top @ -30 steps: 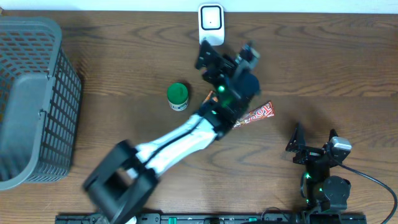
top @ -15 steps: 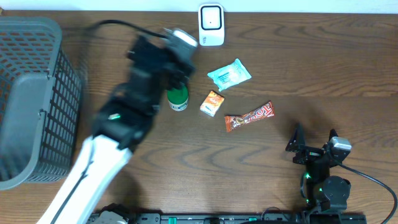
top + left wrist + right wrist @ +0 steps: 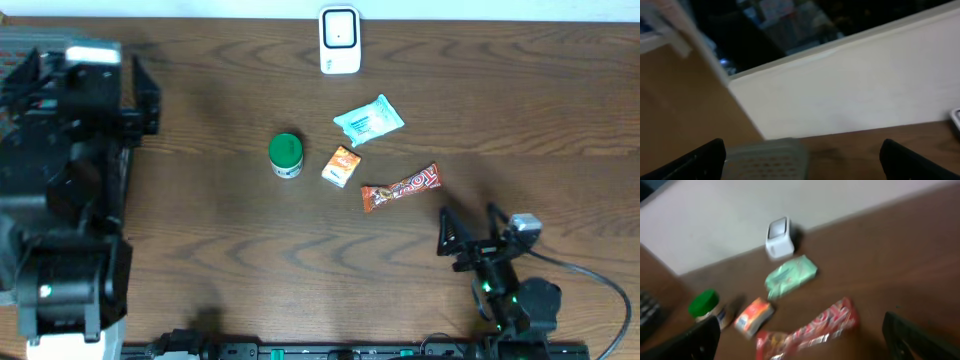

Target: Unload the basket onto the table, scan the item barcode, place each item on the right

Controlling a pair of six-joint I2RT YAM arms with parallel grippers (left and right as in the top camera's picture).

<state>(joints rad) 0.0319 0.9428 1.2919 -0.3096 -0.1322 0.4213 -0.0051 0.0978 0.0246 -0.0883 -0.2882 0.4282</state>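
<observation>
Left end effector [image 3: 85, 95] wide, empty, over grey basket [image 3: 765, 155] at far left. Mid counter [image 3: 220, 250]: green-capped jar [image 3: 286, 155], orange pack [image 3: 342, 166], mint packet [image 3: 369, 120], candy bar [image 3: 401, 187]. Scanner [image 3: 340, 40] sits at far edge. Right end effector [image 3: 470, 232] wide, empty, near right.

White scanner [image 3: 339, 40] stands upright beyond the teal pouch [image 3: 369, 120] and candy bar [image 3: 401, 187].
</observation>
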